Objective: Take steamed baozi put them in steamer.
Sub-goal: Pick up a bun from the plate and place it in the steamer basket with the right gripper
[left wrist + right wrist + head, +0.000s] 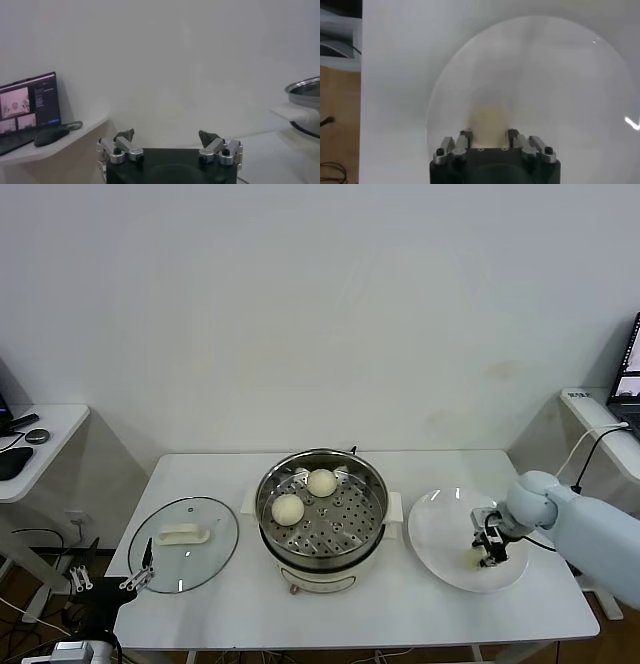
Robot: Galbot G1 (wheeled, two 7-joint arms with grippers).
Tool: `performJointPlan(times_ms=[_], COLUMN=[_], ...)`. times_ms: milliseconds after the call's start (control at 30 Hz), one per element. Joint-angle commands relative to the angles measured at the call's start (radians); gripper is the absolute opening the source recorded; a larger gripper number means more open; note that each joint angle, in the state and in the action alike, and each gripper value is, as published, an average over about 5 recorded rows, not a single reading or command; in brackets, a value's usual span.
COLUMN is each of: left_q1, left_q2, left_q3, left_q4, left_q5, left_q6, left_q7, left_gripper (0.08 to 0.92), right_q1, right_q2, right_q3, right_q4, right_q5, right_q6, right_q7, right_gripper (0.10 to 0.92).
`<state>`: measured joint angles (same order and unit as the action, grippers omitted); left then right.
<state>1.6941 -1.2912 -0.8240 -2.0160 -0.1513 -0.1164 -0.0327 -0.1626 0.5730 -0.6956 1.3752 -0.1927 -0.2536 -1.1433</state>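
Two smooth, domed cream baozi [288, 509] sit on the perforated tray of the shiny round steamer [322, 521]. Right of it, the right gripper [489, 558] pinches a third bun [490, 124] on the flat white plate [440, 534]. Left of it, by the glass lid [184, 544], the left gripper [110, 581] hangs spread.

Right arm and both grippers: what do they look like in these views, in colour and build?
The right arm has a smooth pale blue-grey shell with a rounded wrist joint, ending in a dark gripper. In the wrist views, both the right gripper and left gripper show a black body, silver metal finger links with black screws, and dark fingertips. No markings are visible.
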Motion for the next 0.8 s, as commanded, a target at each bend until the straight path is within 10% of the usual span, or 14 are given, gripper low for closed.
performJointPlan(times_ms=[33,800], left_q1=[-0.003,-0.017], left_q2=[0.003,0.003], left_q3=[0.001,-0.006], left_q4=[-0.004,-0.013], left_q5=[0.0,-0.01], left_q6=[-0.001,-0.001], left_q7=[0.001,0.0], left_gripper=[0.823,0.823], right_q1=[0.239,0.784], right_q2=[-0.031,0.482], right_q3=[-0.063,-0.519], right_q4=[0.038,0.174], right_q5=[0.089,0.395], right_q6=[0.031,0.413], right_q7=[-0.096,0.007], right_gripper=[0.394,0.414])
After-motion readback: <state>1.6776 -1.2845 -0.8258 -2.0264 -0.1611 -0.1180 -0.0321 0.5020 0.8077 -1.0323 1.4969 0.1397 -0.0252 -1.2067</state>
